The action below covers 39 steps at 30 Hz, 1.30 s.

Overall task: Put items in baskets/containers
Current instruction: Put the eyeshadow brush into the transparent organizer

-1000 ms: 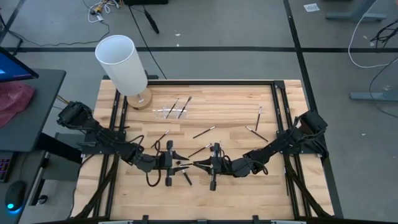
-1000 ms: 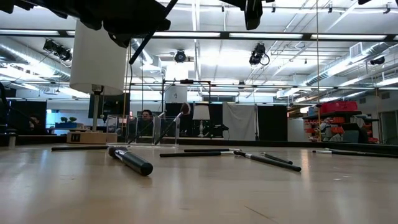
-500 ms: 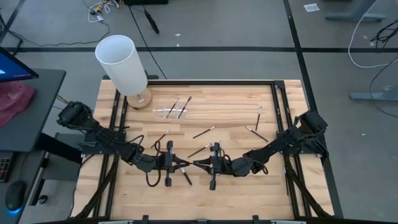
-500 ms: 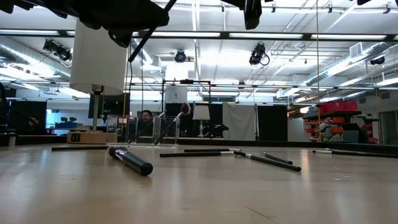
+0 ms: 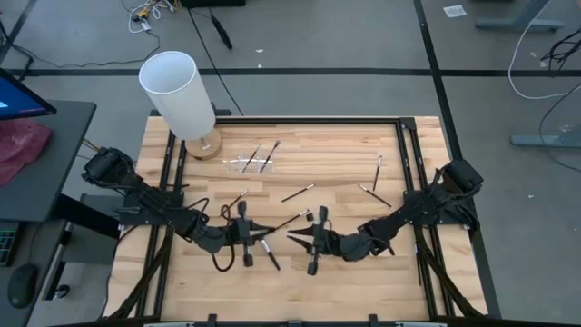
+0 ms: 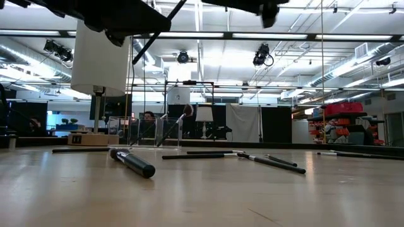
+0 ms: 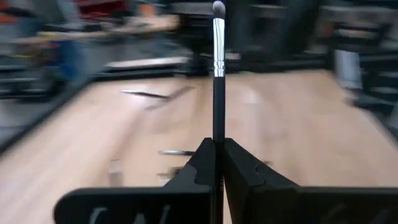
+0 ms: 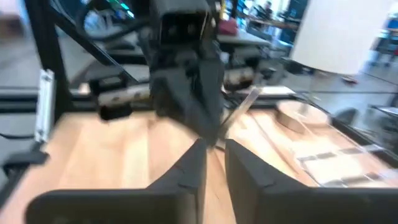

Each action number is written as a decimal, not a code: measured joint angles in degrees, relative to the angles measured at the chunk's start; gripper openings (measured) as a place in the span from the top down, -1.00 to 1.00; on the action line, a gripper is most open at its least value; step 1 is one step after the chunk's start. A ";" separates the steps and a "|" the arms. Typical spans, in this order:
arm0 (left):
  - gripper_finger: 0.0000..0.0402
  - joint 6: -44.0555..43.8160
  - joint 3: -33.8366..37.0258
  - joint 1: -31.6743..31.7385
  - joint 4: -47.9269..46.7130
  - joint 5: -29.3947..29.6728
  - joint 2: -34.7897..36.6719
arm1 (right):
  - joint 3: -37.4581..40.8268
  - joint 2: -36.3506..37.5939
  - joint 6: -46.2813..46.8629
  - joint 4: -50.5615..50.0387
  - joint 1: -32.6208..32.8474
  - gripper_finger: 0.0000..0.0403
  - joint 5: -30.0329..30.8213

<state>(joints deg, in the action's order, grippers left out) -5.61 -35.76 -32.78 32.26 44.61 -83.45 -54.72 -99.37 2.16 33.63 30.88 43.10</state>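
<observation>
The left end effector is clamped on a makeup brush low on its dark handle, so the silver ferrule and small bristle tip stick out well beyond the fingers. The right end effector sits just opposite, over the near middle of the tabletop, its fingers slightly parted and empty.

Such a brush looks light, stiff and thin, with a smooth handle that could slip or swing in a narrow pinch. A grip on the handle close to the ferrule seems steadier, and it spares the soft bristles.

Counting in the high view: one brush held, two in the clear holder beside the white cylinder, and about seven lying loose on the wood, though those near the end effectors are hard to separate. One holder, one cylinder.
</observation>
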 joint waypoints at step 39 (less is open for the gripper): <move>0.94 -4.51 21.24 42.74 0.67 4.26 17.52 | 0.03 2.18 4.06 -5.82 2.16 0.43 3.36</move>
<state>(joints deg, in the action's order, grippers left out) -10.12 -14.52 9.96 32.93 48.87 -65.93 -54.70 -97.19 6.23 27.81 33.04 46.47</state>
